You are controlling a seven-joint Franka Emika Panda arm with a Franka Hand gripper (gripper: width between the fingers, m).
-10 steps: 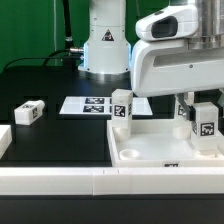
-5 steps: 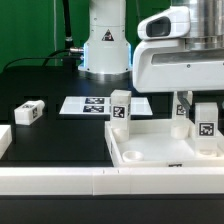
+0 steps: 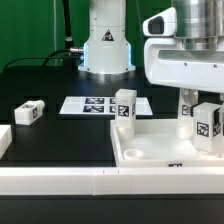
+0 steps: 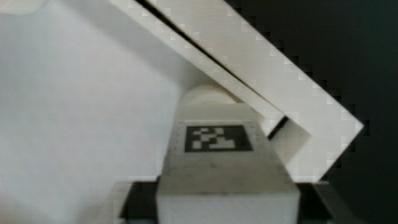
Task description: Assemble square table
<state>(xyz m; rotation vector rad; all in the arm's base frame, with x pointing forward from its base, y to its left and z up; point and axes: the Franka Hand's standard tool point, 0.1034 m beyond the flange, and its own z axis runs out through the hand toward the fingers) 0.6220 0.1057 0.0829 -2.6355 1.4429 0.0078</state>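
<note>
Top (image 3: 150, 152): on tabletop (image 3: 60, 135), exterior view's right. Hand (image 4: 221, 198) clamped on leg (image 4: 214, 150), over top's edge at that side. Likely step: seating leg in corner socket. Next: let go, turn back, grip again, screw further.

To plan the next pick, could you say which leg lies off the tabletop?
The leg at the exterior view's left, on the black table; the others stand at the tabletop.

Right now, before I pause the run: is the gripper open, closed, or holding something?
The gripper: closed on a white tagged leg.
</note>
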